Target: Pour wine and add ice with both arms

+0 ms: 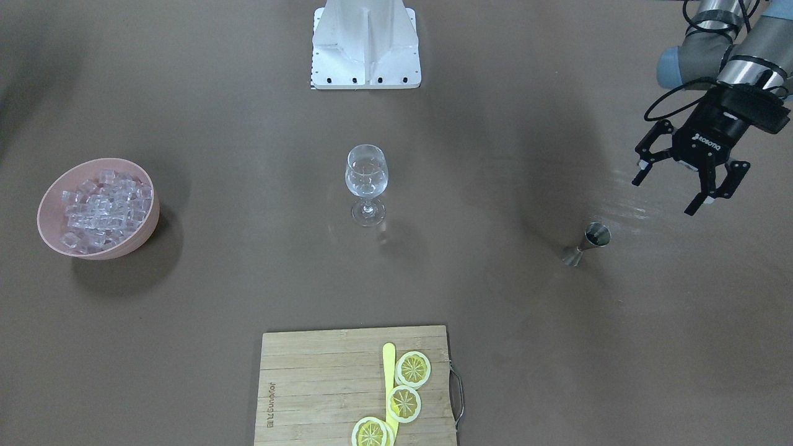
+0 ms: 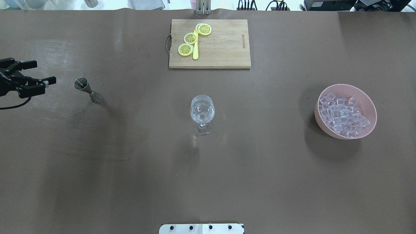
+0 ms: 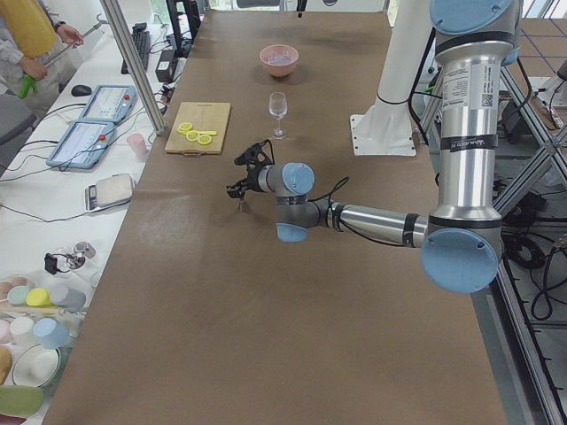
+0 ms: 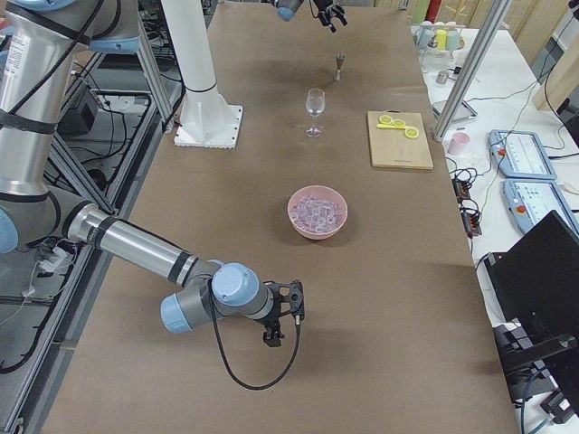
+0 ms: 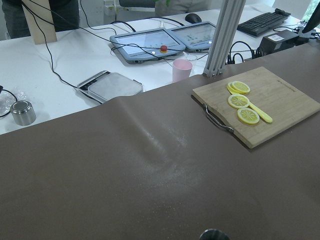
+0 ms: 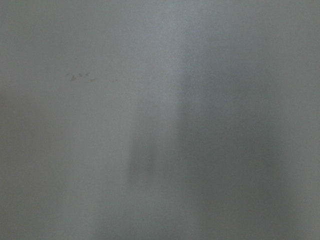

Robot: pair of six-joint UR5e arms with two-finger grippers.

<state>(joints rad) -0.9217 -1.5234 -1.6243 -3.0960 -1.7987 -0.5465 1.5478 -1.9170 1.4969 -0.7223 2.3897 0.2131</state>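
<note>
— At the table's (image 2: 130, 162) end on the robot's right, what holds the ice (image 2: 341, 115)?
— One pink bowl (image 2: 318, 120), round and smooth-walled. It is heaped with small clear glassy cubes, too many to count.
— Ice anywhere else?
— One stemmed wine glass (image 2: 201, 112) stands upright at table centre, well apart from the bowl. A few clear cubes show inside it; the number is unclear.
— Other items, counted?
— One metal jigger (image 2: 87, 90), hourglass-shaped and upright, on the robot's left. One wooden cutting board (image 2: 224, 45) with a wire handle lies at the far edge. It carries three lemon slices (image 2: 190, 38) and one yellow stick (image 2: 195, 52).
— Arms?
— Two. The left arm (image 3: 372, 220) reaches low over the table. The left gripper (image 1: 664, 196) has its black fingers spread apart and holds nothing; it is near the jigger, not touching it. The right arm (image 4: 136, 249) lies low, well away from the bowl. The right gripper (image 4: 285, 312) shows in the side view, and its fingers are apart. Its wrist camera gives only a grey blur.
</note>
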